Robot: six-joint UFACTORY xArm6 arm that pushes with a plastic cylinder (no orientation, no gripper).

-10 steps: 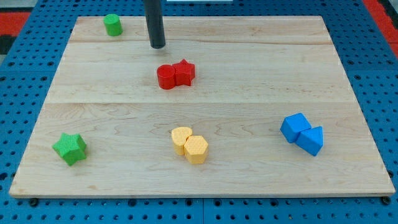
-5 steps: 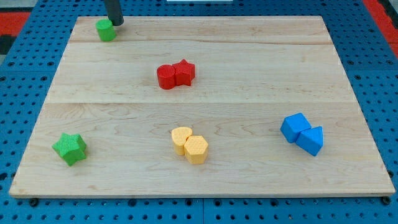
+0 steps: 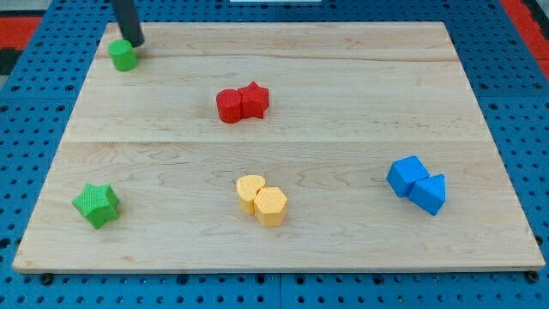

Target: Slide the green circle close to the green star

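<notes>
The green star [image 3: 96, 204] sat at the lower left of the frame, near the board's [image 3: 343, 172] bottom edge. The green circle [image 3: 123, 56] was far above it, at the upper left. My tip [image 3: 134, 43] touched the circle's upper right side. I had no gripper, only a rod. The star lay straight down the frame, so the push likely needed to go down.

Dark rod of the xArm6 drops in from the view's top edge, near-upright w/ a slight lean, upper part cut off by the frame. My tip [image 3: 135, 42] sits at the top-right shoulder of the green circle [image 3: 123, 56], touching or just beside it.
</notes>
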